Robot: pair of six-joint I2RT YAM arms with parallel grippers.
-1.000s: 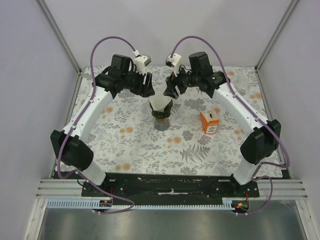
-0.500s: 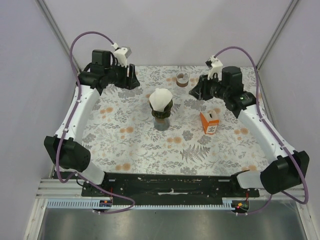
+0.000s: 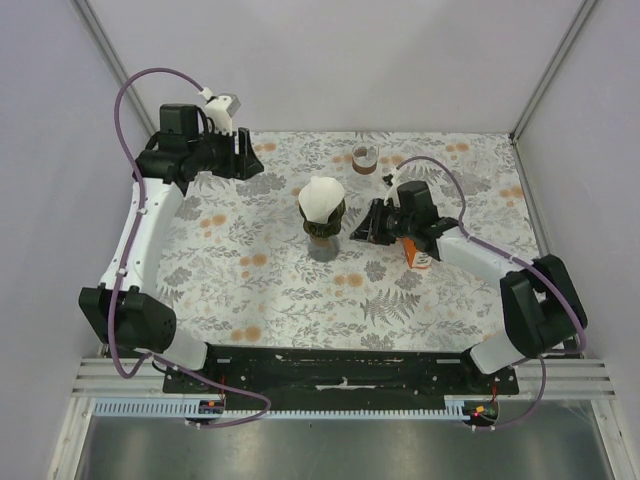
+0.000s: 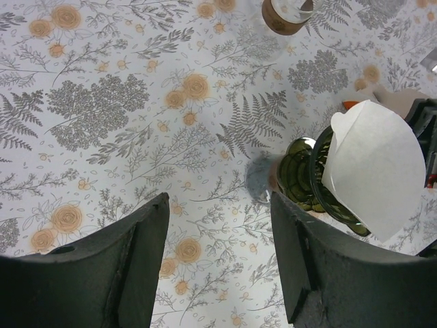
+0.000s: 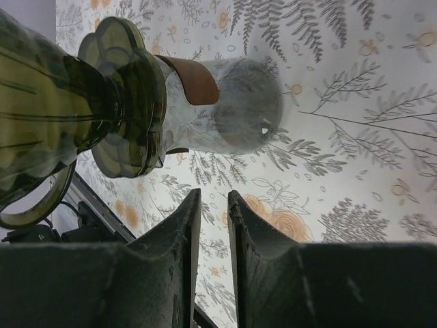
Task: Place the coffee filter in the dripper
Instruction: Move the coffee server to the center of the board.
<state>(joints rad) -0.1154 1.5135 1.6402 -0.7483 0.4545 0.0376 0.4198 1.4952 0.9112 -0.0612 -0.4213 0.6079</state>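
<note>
An orange carton [image 3: 424, 258] and a small glass [image 3: 366, 157] stand apart on floral cloth [image 3: 270, 285].

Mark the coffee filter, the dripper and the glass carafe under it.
coffee filter [image 4: 372, 164]: left wrist view, middle of the white paper cone.
dripper [image 5: 133, 89]: right wrist view, green scalloped base flange.
glass carafe [image 5: 239, 102]: right wrist view, clear body past the brown band.
</note>
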